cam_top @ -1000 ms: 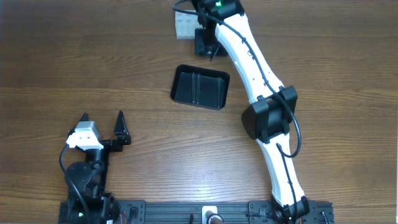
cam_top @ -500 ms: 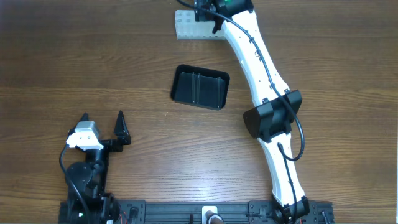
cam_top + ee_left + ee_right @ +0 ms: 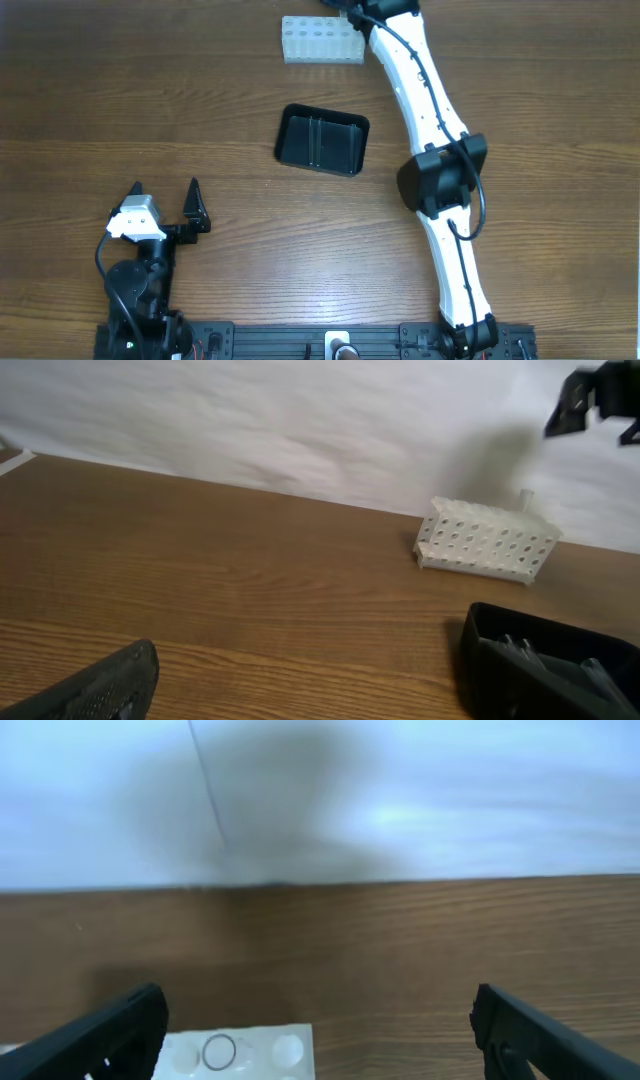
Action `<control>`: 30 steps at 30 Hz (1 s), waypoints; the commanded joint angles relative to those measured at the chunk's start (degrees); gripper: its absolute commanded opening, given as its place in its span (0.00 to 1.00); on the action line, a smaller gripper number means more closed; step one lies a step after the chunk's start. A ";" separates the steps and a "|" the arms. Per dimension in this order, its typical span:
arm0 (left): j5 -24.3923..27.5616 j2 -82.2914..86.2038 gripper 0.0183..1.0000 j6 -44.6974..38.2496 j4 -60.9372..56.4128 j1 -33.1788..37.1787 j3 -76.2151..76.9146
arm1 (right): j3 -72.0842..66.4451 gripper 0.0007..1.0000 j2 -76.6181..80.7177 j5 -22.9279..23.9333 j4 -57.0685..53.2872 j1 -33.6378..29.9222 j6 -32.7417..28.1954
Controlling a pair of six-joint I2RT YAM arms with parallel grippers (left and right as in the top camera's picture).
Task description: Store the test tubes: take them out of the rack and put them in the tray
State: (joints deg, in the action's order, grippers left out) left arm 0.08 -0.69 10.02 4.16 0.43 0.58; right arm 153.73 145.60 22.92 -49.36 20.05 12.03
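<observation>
One test tube point(image 3: 524, 501), upright in a hole at one end of the white rack point(image 3: 487, 538), rim poking above the top plate. Other holes apparently vacant, though too small to be sure. Rack at the far side of the table point(image 3: 120, 90), close to the wall. Black tray point(image 3: 322, 140) near the rack but not touching it, a little closer to the arms' bases, around the middle of the table.

Right claw point(image 3: 318, 1005) raised above the tube's end of the rack, fingers spread wide, nothing between them. Judged as the pick-up step: hovering over the rack, not yet down on the tube. Next move likely calling for a straight descent over the tube's rim, the rim centred between the fingers, a gentle close, then a vertical lift until clear of the hole before any carry across to the tray. Some risk of dragging the light rack along if pulled at an angle, or of a slip on the smooth round wall if gripped too near the rim.

Tray shallow, with clear test tubes lying on its floor. Pale long shapes inside it in the left wrist view: tubes already stored.

Left claw point(image 3: 164, 186) beside its own base, well apart from rack and tray, fingers spread, gripping nothing.
</observation>
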 commanded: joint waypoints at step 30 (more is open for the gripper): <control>0.76 0.48 1.00 -1.03 0.22 -0.17 -0.26 | -0.70 0.92 9.05 -3.58 3.17 2.54 -1.40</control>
State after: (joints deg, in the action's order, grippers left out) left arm 0.08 -0.67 10.02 4.16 0.43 0.58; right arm 153.40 153.45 19.84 -46.61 22.28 10.52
